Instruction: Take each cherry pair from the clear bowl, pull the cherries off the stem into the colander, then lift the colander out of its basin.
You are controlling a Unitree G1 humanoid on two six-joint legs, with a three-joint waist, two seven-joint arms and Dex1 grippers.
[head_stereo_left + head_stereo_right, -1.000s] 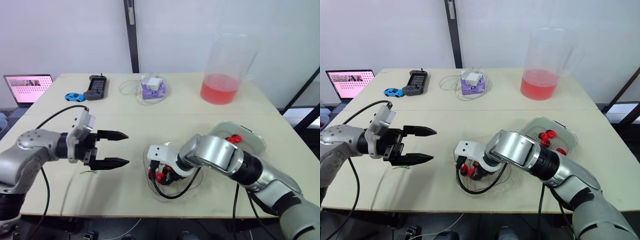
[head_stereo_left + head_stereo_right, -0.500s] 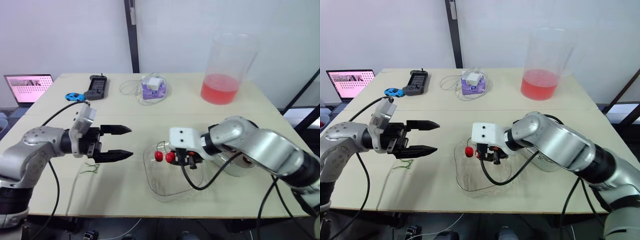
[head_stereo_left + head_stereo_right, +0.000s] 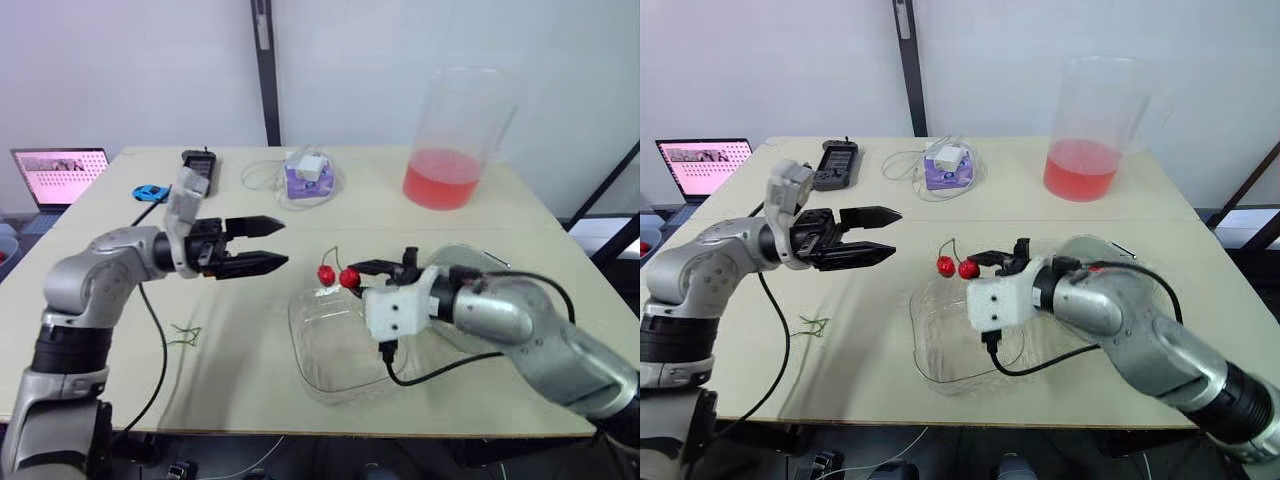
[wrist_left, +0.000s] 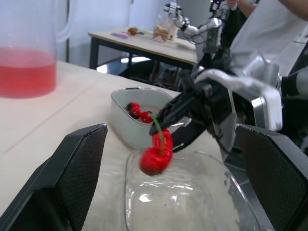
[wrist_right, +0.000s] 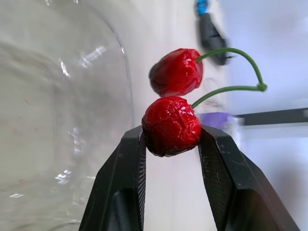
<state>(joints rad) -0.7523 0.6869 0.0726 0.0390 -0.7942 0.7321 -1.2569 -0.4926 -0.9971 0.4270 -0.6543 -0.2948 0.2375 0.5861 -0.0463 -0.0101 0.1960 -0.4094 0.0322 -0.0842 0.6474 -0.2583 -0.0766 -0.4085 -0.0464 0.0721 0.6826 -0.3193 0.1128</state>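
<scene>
A pair of red cherries [image 3: 338,276] on a green forked stem hangs above the far rim of the clear bowl [image 3: 303,335]. My right gripper [image 5: 171,132] is shut on one cherry [image 5: 172,126]; the other cherry [image 5: 176,72] hangs free beside it. The left gripper [image 3: 283,244] is open, pointing at the pair from a short gap to its left. The pale basin with the colander [image 4: 126,126] sits just behind the right arm and holds several cherries [image 4: 137,111].
A tall pitcher of red liquid [image 3: 452,140] stands at the back right. A laptop [image 3: 55,175], a black remote [image 3: 195,165], a blue toy car [image 3: 150,190] and a purple box with a cable [image 3: 305,175] lie along the back. Loose green stems [image 3: 183,335] lie front left.
The right gripper has lifted the cherry pair out of the clear bowl and turned its fingers toward the left. The left gripper has moved farther back and rightward, toward the cherries.
</scene>
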